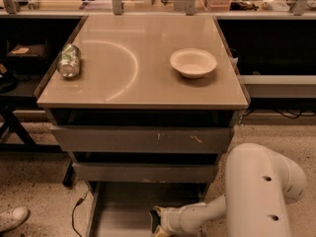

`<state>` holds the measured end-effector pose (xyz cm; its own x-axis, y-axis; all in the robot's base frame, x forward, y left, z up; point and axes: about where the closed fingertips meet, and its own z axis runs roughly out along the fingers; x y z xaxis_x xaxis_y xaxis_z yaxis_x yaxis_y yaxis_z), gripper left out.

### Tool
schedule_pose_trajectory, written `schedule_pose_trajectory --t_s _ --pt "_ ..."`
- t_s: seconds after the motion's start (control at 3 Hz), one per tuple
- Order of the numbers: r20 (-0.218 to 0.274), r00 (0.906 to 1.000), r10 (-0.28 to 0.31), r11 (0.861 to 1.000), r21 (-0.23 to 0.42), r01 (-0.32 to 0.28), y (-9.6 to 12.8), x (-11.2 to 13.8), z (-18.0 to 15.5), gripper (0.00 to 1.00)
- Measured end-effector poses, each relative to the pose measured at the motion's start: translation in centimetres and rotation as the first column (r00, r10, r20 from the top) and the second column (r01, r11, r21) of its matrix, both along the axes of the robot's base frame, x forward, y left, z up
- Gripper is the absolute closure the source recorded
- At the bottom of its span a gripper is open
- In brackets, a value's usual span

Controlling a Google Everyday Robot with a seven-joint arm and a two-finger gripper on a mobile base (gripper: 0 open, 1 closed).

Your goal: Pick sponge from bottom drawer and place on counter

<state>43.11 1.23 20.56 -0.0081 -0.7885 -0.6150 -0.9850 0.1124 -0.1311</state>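
Observation:
The bottom drawer (121,206) is pulled out under the cabinet, and its flat grey floor shows. My gripper (155,224) is down inside it at the frame's lower edge, on the end of the white arm (256,191) that reaches in from the right. A small pale yellow and dark patch sits at the gripper's tip; I cannot tell whether it is the sponge. No sponge shows elsewhere in the drawer or on the counter (143,83), the glossy beige top with a curved reflection.
A crushed silver can (69,60) lies at the counter's left, and a white bowl (193,62) stands at its right. Two scuffed grey drawer fronts (143,139) sit above the open drawer. A shoe (12,217) and a cable (76,209) are on the floor at left.

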Motion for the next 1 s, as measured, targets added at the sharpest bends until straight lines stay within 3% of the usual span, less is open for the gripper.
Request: schedule_pose_trajectory --t_s 0.33,0.67,1.0 --pt "0.001 1.0000 0.000 1.000 0.000 0.000 0.0 0.1 0.0 1.00" --pt "0.000 0.9999 -0.014 0.998 0.055 0.013 0.6 -0.9 1.3 1.00" --pt "0.036 0.9993 -0.012 0.994 0.112 0.008 1.1 -1.8 5.0 1.00"
